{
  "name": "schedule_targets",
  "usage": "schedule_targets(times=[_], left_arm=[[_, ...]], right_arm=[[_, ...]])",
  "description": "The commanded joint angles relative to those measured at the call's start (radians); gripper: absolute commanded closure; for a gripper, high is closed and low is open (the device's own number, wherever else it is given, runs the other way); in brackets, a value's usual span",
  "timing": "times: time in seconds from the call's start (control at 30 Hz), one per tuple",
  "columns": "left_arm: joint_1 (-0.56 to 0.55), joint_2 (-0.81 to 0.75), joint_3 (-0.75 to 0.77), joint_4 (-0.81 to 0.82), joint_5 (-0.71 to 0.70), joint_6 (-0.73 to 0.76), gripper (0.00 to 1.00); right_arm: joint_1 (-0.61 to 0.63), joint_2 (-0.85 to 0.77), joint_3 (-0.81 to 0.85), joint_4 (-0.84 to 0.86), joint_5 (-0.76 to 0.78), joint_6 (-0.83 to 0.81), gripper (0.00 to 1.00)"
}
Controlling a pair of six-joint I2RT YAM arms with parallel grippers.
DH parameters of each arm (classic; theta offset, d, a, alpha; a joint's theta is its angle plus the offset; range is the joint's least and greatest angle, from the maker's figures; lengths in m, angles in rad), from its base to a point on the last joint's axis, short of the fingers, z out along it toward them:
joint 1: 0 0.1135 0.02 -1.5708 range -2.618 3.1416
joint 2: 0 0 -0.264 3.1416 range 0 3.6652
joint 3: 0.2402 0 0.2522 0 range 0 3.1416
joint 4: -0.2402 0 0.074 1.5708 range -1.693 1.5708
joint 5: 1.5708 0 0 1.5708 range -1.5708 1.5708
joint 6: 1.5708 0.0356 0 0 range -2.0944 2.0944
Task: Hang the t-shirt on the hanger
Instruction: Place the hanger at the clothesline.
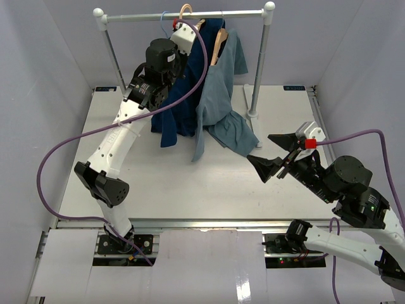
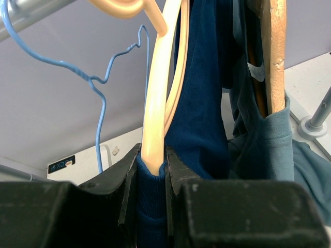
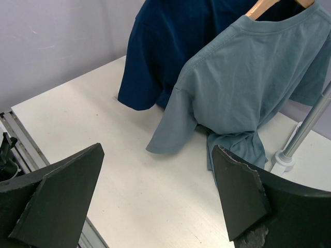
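The navy t-shirt (image 1: 180,101) hangs from the rail down to the table, draped over the tan hanger (image 1: 185,11). My left gripper (image 1: 190,26) is raised to the rail. In the left wrist view my left gripper (image 2: 151,166) is shut on the hanger's (image 2: 155,103) curved arm, with a ribbed edge of the t-shirt (image 2: 199,103) pinched around it between the jaws. My right gripper (image 1: 271,153) is open and empty above the table, right of the clothes. In its own view my right gripper (image 3: 158,170) faces the t-shirt (image 3: 170,46).
A grey-blue shirt (image 1: 221,101) hangs on a second wooden hanger (image 1: 219,41) right beside the t-shirt, its hem pooled on the table (image 1: 190,183). A thin blue wire hanger (image 2: 101,82) hangs to the left. The rack's right post (image 1: 259,76) stands to the right of the shirts.
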Motion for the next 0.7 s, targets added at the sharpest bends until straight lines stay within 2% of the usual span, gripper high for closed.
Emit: schedule_targets(times=[0.0,0.47,0.63,0.67], left_arm=[[-0.003,-0.013,0.055,0.098,0.002,0.018,1.00],[0.012,0.117,0.130,0.130,0.004,0.035,1.00],[0.018,0.096,0.062,0.130,0.041,0.019,0.99],[0.018,0.087,0.046,0.130,0.062,0.016,0.95]], right_arm=[[0.003,-0.012,-0.007,0.048,0.002,0.009,0.08],[0.005,-0.028,-0.023,0.051,-0.010,0.010,0.08],[0.003,-0.038,-0.029,0.055,-0.014,0.010,0.08],[0.003,-0.038,-0.028,0.055,-0.014,0.010,0.08]])
